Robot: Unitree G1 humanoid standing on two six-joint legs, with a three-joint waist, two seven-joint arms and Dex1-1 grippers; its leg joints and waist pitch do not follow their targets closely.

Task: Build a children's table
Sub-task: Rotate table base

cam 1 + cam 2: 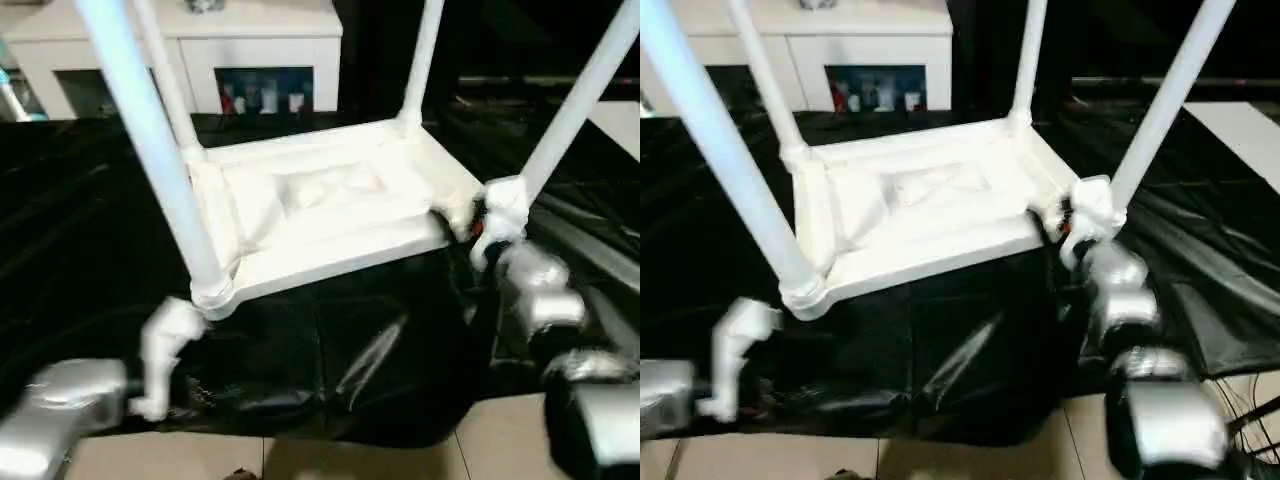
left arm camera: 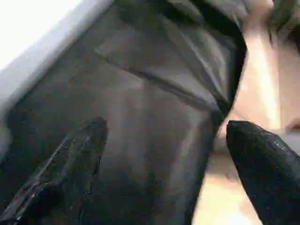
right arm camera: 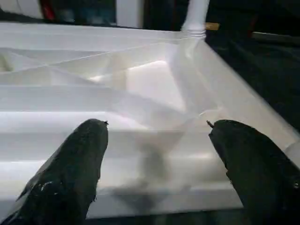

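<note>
The white children's table lies upside down on the black-draped work table, ribbed underside up. Legs stand in all its corner sockets: near left, far left, far right, near right. My left gripper is open below the near-left corner, over the black cloth at the work table's front edge, holding nothing. My right gripper is open at the near-right corner, its fingers spread over the top's rim and ribs, touching nothing that I can see.
A white cabinet stands at the back, with small bottles in its open shelf. Pale tiled floor shows in front of the draped table. The glossy black cloth hangs in folds over the front edge.
</note>
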